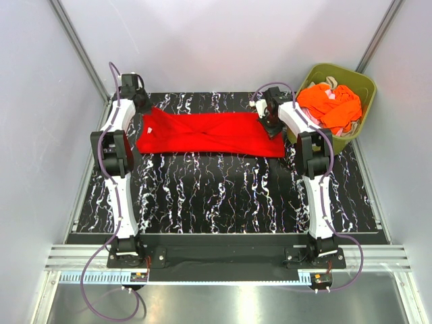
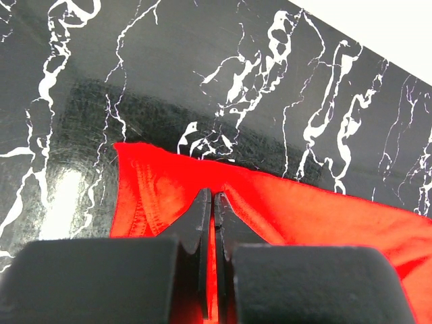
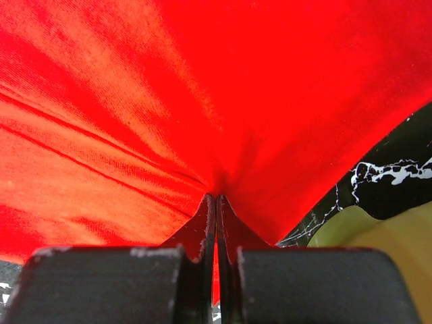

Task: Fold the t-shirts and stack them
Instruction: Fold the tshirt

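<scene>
A bright red t-shirt [image 1: 209,133] lies stretched left to right across the far part of the black marbled table. My left gripper [image 1: 143,106] is shut on its far left edge; the left wrist view shows red cloth [image 2: 317,216] pinched between the closed jaws [image 2: 212,197]. My right gripper [image 1: 270,125] is shut on the shirt's right end; in the right wrist view the red cloth [image 3: 202,88] puckers into the closed jaws [image 3: 216,198]. An orange t-shirt [image 1: 331,104] and pale cloth lie heaped in the bin.
An olive-green plastic bin [image 1: 361,84] stands at the far right, just beyond the right gripper; its edge shows in the right wrist view [image 3: 385,250]. The black marbled table [image 1: 223,196] spreads in front of the shirt. Grey walls close in both sides.
</scene>
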Motion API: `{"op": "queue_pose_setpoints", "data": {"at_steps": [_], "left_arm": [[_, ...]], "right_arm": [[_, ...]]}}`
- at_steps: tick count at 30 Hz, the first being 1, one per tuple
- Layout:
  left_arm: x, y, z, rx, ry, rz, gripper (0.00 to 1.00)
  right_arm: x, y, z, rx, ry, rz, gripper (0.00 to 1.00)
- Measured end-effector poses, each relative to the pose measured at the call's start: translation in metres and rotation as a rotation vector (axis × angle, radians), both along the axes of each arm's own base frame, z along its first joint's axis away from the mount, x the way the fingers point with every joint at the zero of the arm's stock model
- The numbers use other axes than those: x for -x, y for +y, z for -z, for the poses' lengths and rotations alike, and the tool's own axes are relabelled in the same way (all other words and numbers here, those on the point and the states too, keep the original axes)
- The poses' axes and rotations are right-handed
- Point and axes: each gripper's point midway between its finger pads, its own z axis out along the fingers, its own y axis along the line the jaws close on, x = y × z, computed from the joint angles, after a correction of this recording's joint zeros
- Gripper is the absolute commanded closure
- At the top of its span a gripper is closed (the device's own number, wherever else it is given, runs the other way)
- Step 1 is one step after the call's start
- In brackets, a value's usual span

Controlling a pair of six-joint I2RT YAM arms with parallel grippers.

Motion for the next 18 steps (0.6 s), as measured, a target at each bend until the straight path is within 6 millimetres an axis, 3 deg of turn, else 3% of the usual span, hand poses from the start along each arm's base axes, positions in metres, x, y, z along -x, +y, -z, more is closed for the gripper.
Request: {"op": "queue_pose_setpoints", "data": {"at_steps": [5, 10, 14, 16, 18], "left_arm": [[0.0002, -0.0004, 0.0002, 0.006, 0.000, 0.004, 1.00], [0.0006, -0.0023, 0.0007, 0.013, 0.001, 0.011, 1.00], [0.0017, -0.0038, 0.0031, 0.019, 0.006, 0.017, 1.00], [0.0022, -0.0045, 0.0044, 0.021, 0.008, 0.019, 1.00], [0.0026, -0.0048, 0.0051, 0.022, 0.010, 0.021, 1.00]], "right_arm": [[-0.0003, -0.0001, -0.0013, -0.005, -0.014, 0.020, 0.91], [-0.0007, 0.0001, -0.0034, -0.010, -0.025, 0.024, 0.95], [-0.0006, -0.0002, -0.0042, -0.011, -0.026, 0.029, 0.93], [-0.0008, -0.0001, -0.0050, -0.012, -0.028, 0.031, 1.00], [-0.0010, 0.0001, -0.0061, -0.014, -0.030, 0.035, 1.00]]}}
